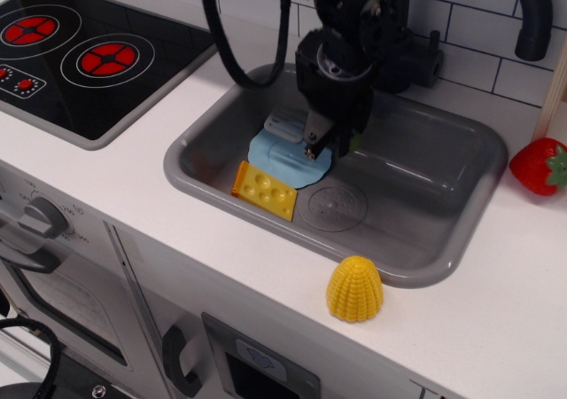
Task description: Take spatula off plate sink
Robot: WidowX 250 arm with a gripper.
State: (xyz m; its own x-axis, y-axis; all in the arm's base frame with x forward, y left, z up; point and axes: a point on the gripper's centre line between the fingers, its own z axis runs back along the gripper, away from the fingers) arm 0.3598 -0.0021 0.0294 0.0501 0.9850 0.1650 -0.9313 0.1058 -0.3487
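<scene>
The spatula's grey slotted blade sticks out to the left of my black gripper, and a bit of its green handle shows at the gripper's right side. The gripper is shut on the spatula's handle and holds it a little above the light-blue plate. The plate lies on the floor of the grey sink, at its left half, and most of its surface shows. The gripper's body hides the plate's far right edge and most of the handle.
A yellow holed cheese wedge lies against the plate's front edge. The round drain disc is to the plate's right. A yellow corn stands on the counter in front, a strawberry at right, the stovetop at left, the black faucet behind.
</scene>
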